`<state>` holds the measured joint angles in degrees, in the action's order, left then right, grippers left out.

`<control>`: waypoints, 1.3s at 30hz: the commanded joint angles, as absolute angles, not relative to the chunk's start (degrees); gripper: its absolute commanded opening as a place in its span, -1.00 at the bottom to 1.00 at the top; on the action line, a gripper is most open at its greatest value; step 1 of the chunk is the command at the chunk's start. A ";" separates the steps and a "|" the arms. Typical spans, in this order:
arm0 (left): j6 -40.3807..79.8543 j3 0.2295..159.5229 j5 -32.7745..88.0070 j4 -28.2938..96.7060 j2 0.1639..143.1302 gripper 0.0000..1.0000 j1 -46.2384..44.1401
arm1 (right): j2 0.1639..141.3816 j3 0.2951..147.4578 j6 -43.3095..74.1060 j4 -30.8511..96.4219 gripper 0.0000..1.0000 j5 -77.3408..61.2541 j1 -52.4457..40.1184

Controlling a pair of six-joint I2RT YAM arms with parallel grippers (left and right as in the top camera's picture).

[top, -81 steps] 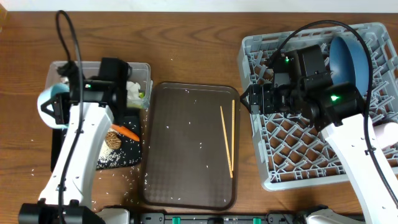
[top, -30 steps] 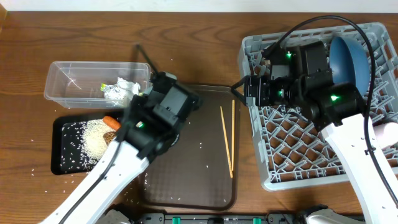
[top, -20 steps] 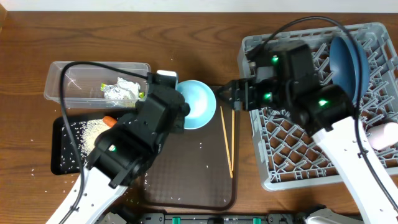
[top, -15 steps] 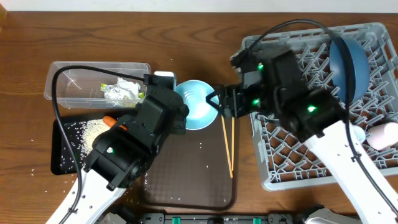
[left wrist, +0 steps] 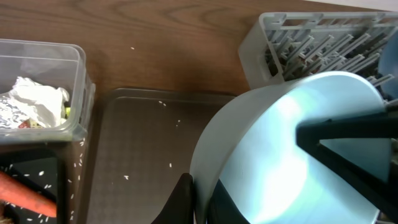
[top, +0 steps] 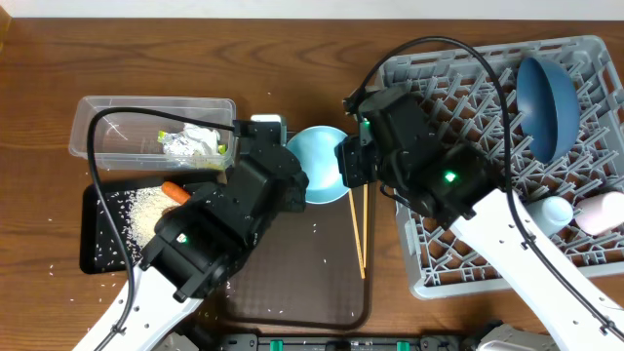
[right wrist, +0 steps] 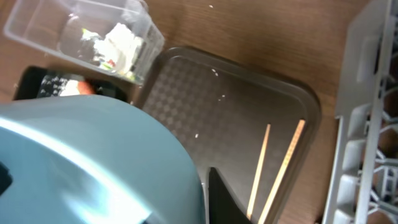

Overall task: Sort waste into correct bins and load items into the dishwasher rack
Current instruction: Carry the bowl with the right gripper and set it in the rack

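A small pale bowl (top: 320, 174) hangs above the far end of the brown serving tray (top: 292, 283), gripped from both sides. My left gripper (top: 295, 181) is shut on its left rim, one finger on each side of the wall (left wrist: 200, 182). My right gripper (top: 347, 168) is shut on the opposite rim (right wrist: 203, 186); only its outer finger shows. Two chopsticks (top: 361, 229) lie on the tray just under the right gripper. The dishwasher rack (top: 390, 73) on the right holds a large blue bowl (top: 546, 93), a light cup (top: 554, 210) and a pink cup (top: 597, 213).
At the far left the clear box (top: 97, 102) holds tissue and a wrapper (top: 195, 144). In front of it the black tray (top: 97, 239) has rice and a carrot (top: 175, 191). Loose rice grains dot the brown tray and the table.
My right gripper has swung left from the rack to the bowl and shut on its rim. My left arm has carried the bowl a long way to the right.
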<state>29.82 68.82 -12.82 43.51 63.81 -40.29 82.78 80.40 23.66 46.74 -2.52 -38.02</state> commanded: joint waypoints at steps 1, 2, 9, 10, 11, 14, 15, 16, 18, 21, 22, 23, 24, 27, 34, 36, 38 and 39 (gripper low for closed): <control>30.76 69.01 -12.43 42.98 63.22 -0.88 -40.75 | 83.26 80.47 24.18 46.96 -0.97 3.68 -38.17; 30.76 69.01 -12.43 42.98 63.22 -0.88 -40.75 | 83.09 80.47 24.18 47.13 -0.97 5.61 -38.15; 30.72 69.01 -12.43 41.60 63.16 0.06 -40.75 | 80.23 80.51 24.21 52.66 -0.97 15.57 -34.65; 30.72 69.01 -12.43 41.21 63.09 0.31 -40.75 | 80.09 80.51 24.21 53.87 -0.97 17.32 -33.50; 30.74 69.01 -12.40 40.95 62.94 0.50 -40.75 | 80.01 80.51 24.21 54.89 -0.98 18.48 -32.47; 29.39 69.04 -12.43 40.47 61.89 0.69 -40.75 | 79.81 80.51 24.23 57.87 -0.97 20.73 -29.08; 27.22 69.12 -12.45 40.12 61.34 0.73 -40.75 | 79.77 80.51 24.21 58.85 -0.98 21.69 -27.86; 24.95 69.28 -12.45 39.92 60.86 0.85 -40.75 | 79.75 80.51 24.23 59.61 -0.97 22.94 -26.89; 20.36 69.67 -12.51 39.72 59.59 0.96 -40.73 | 79.75 80.51 24.25 61.12 -0.97 27.79 -25.17; 15.59 69.93 -12.69 39.75 57.56 0.96 -40.73 | 79.72 80.55 26.63 64.10 -0.97 39.24 -24.62; 14.55 69.93 -12.69 39.79 56.77 0.96 -40.73 | 79.72 80.55 27.49 65.43 -0.98 44.12 -24.88; 14.35 69.93 -12.71 39.77 56.14 0.96 -40.73 | 79.72 80.55 27.66 66.59 -0.97 48.14 -25.23; 14.37 69.93 -12.71 39.77 55.48 0.96 -40.73 | 79.72 80.55 27.64 67.44 -0.97 50.87 -25.61; 14.37 69.93 -13.13 39.79 54.28 0.96 -40.73 | 79.77 80.55 27.66 68.84 -0.98 55.37 -26.92; 14.37 69.93 -13.32 41.74 53.89 0.96 -40.73 | 80.97 80.53 29.98 67.64 -0.97 62.54 -33.61; 14.37 69.93 -13.34 42.72 54.04 0.96 -40.73 | 83.02 80.53 29.04 65.36 -0.97 66.57 -33.58; 14.37 69.93 -13.50 43.53 54.13 0.96 -40.73 | 85.52 80.53 29.04 63.99 -0.97 70.89 -33.21; 14.37 69.93 -13.52 44.01 54.13 0.96 -40.73 | 86.87 80.53 29.06 63.42 -0.98 72.79 -33.01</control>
<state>15.11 68.84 -12.40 43.40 54.02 -40.62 83.20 80.42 28.08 64.20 62.50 -33.45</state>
